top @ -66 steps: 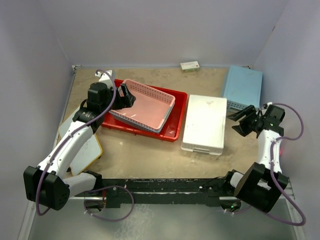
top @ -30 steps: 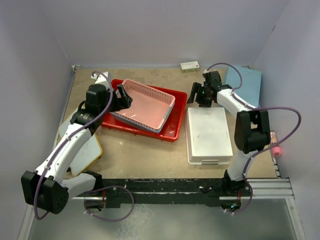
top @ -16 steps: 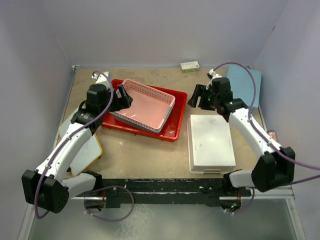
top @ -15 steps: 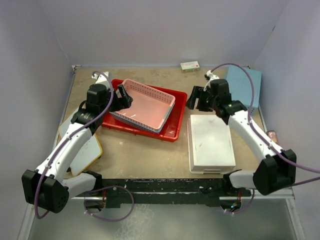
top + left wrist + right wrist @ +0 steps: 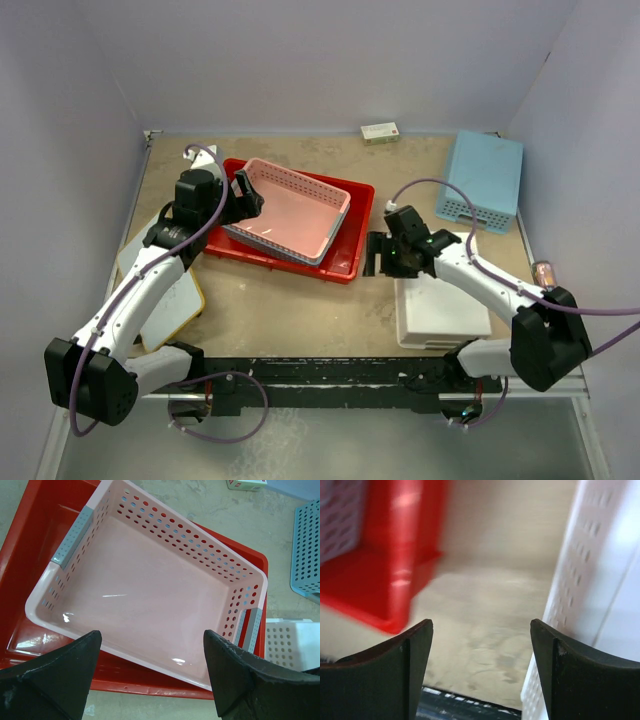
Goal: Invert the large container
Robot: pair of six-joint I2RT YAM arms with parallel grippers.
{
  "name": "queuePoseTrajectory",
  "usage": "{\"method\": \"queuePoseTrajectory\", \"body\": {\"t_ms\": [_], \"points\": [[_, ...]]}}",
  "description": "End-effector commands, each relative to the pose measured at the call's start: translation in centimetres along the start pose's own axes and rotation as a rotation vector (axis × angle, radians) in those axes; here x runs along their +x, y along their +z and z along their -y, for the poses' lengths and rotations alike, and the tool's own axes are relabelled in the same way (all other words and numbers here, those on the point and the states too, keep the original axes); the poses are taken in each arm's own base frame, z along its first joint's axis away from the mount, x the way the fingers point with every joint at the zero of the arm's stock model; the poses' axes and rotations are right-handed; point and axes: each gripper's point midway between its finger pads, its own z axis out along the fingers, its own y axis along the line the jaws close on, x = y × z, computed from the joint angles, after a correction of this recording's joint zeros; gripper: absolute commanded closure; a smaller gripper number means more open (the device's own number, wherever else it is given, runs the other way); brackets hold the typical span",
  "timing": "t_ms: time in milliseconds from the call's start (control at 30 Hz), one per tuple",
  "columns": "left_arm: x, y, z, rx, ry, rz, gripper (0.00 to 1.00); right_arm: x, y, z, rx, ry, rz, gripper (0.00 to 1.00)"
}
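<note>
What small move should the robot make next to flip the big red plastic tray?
Likely keep the left gripper still and push the upturned white basket further right with the right gripper: it lies beside the shallow red plastic tray, so it probably must make way first.

a pink perforated plastic basket (image 5: 290, 210) sits left of centre on the counter (image 5: 290, 300); a white perforated basket (image 5: 440, 315) lies upturned at right, a light-blue perforated basket (image 5: 485, 175) behind it, and a small white box (image 5: 380, 131) by the back wall.
</note>
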Motion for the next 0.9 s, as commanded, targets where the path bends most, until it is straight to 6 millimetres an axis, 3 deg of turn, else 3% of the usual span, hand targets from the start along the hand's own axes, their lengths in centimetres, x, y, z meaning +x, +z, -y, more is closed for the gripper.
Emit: {"method": "queuePoseTrajectory", "body": {"t_ms": [0, 100, 167, 267, 367, 467, 533, 667, 767, 867], "points": [[-1.3, -0.1, 0.5, 0.007, -0.005, 0.046, 0.2, -0.6, -3.5, 10.1, 0.446, 0.231, 0.04, 0.19], [-1.4, 0.1, 0.6, 0.012, -0.003, 0.042, 0.2, -2.6, -4.5, 10.6, 0.439, 0.209, 0.129, 0.19], [-1.5, 0.2, 0.8, 0.02, -0.004, 0.043, 0.2, -4.3, -4.8, 7.8, 0.297, 0.126, 0.155, 0.22], [-1.7, 0.4, 1.0, 0.028, -0.01, 0.046, 0.2, -4.3, -4.8, 4.5, 0.183, 0.057, 0.167, 0.22], [-1.6, 0.6, 1.2, 0.037, -0.017, 0.047, 0.2, -3.0, -4.1, 3.2, 0.161, 0.054, 0.134, 0.22], [-1.6, 0.6, 1.3, 0.042, -0.02, 0.045, 0.2, -0.1, -2.4, 4.0, 0.184, 0.104, 0.031, 0.21], [-1.6, 0.5, 1.2, 0.037, -0.015, 0.046, 0.2, 0.6, -2.0, 6.5, 0.304, 0.145, 0.004, 0.19], [-1.9, -0.1, 1.0, 0.025, 0.005, 0.048, 0.2, 1.3, -3.6, 13.3, 0.543, 0.326, -0.006, 0.16], [-2.1, -0.5, 0.8, 0.012, 0.019, 0.052, 0.2, 0.6, -5.1, 16.0, 0.589, 0.434, 0.065, 0.17], [-2.3, -0.6, 0.8, 0.012, 0.02, 0.059, 0.2, -2.8, -6.1, 15.2, 0.528, 0.407, 0.185, 0.18]]}}
